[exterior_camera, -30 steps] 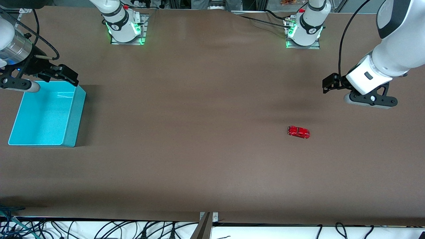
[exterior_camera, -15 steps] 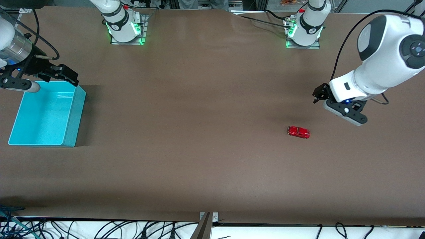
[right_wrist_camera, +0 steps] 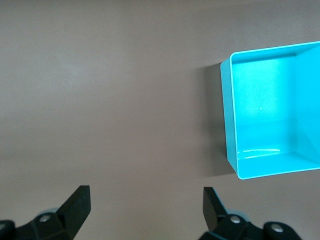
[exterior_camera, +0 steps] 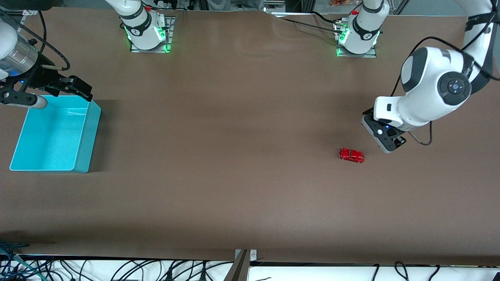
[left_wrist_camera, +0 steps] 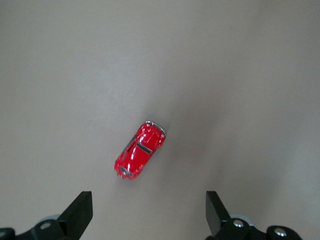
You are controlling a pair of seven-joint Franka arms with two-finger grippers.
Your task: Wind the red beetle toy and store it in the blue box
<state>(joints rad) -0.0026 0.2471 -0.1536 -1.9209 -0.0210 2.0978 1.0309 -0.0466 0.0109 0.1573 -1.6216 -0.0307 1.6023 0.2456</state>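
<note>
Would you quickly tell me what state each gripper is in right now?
Left gripper: open, empty, over the table beside the red beetle toy.
Right gripper: open, empty.

Even overhead light, soft shadows

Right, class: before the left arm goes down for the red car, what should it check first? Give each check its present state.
1. Left gripper open: ok, its fingers stand wide apart in its wrist view.
2. Car on its wheels on the table: ok.
3. Left gripper centred over the car: not ok, it hangs beside it, toward the left arm's end of the table.
4. Nothing touching or crowding the car: ok, bare table all round it.
5. Box open and with room inside: ok, it looks empty.
6. Right gripper out of the way: ok, it waits, open, high above the table.
</note>
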